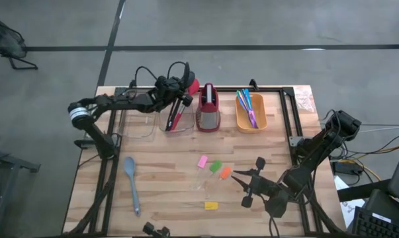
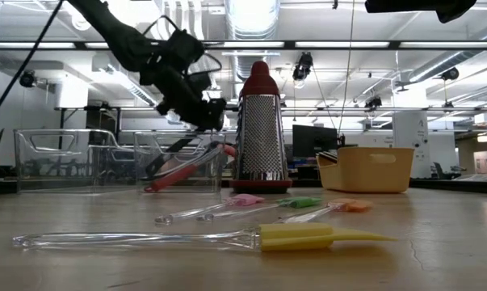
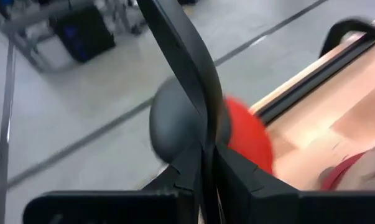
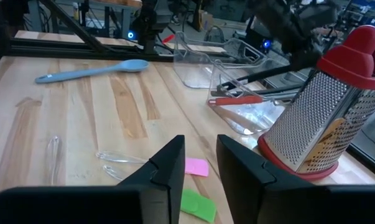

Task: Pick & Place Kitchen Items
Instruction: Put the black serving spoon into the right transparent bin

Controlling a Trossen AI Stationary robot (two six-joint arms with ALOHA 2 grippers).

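Observation:
My left gripper [image 1: 183, 92] is over the clear bin [image 1: 176, 122] at the table's far side, shut on the black spoon [image 1: 178, 114]. The red spoon [image 1: 192, 86] lies slanted in the same bin, its bowl up over the far rim. My right gripper [image 1: 251, 186] is open and empty above the table's near right part. Just to its left lie the pink [image 1: 202, 160], green [image 1: 216, 166] and orange [image 1: 225, 172] blocks on clear handles. The yellow one [image 1: 212, 205] lies nearer the front edge. The grey-blue spoon [image 1: 132, 182] lies flat at the near left. My left gripper pinches the black spoon's handle [image 3: 204, 134] between its two fingers, close to the bowl [image 3: 173, 118]. The fingers lie across the handle. The spoon is tilted, bowl end up at the gripper [image 2: 201, 113], handle slanting down into the clear bin [image 2: 158, 166].
The red-and-grey upright grater [image 1: 208, 109] stands right of the clear bin. The orange bin [image 1: 251, 114] with blue and pink cutlery is farther right. A second clear bin [image 1: 136, 122] stands to the left. A bare stretch of table lies between the grey-blue spoon and the blocks.

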